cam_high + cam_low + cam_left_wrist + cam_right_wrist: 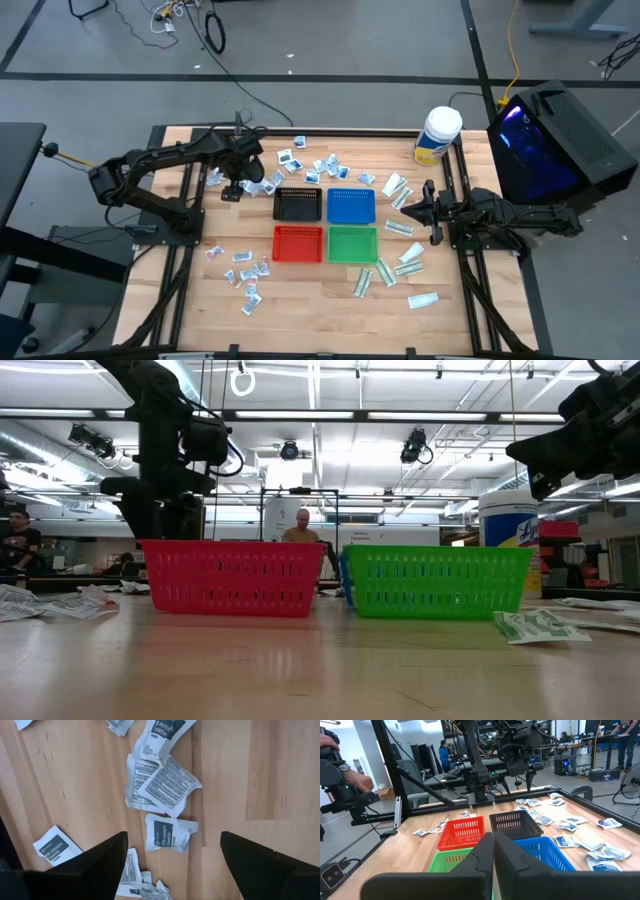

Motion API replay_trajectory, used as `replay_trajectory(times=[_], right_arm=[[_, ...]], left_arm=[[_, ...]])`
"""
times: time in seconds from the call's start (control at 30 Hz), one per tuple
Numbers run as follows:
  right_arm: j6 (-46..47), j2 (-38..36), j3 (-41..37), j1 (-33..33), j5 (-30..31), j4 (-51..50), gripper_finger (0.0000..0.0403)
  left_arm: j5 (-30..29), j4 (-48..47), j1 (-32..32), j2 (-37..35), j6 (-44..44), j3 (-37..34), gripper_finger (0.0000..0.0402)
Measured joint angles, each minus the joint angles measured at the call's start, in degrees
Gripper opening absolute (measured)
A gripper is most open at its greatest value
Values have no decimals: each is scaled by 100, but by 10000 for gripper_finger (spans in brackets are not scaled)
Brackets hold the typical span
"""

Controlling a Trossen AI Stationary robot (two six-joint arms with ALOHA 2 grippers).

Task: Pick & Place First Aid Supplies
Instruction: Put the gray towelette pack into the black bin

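step: reach for pickup | left claw (172,857) spread, hovering over a packet (170,834) on the far-left bench (300,300) | right claw (493,851) pressed together, waiting right of trays | next: drop straight down, pinch

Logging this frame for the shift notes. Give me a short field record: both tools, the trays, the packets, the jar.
left tool: open, above white packets by the table's far left, holding nothing
right tool: shut, empty, at the table's right side near the white-and-green packets
trays: black tray, blue tray, red tray, green tray, grouped in a square mid-table; no packets seen inside
jar: upright, far right corner
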Motion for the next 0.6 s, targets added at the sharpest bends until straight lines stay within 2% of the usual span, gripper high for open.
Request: replay_trajectory(times=[0.6], right_arm=[[2, -1, 1, -2, 2, 0, 18]], left_arm=[[-17, 137, -98, 3, -221, 0, 326]])
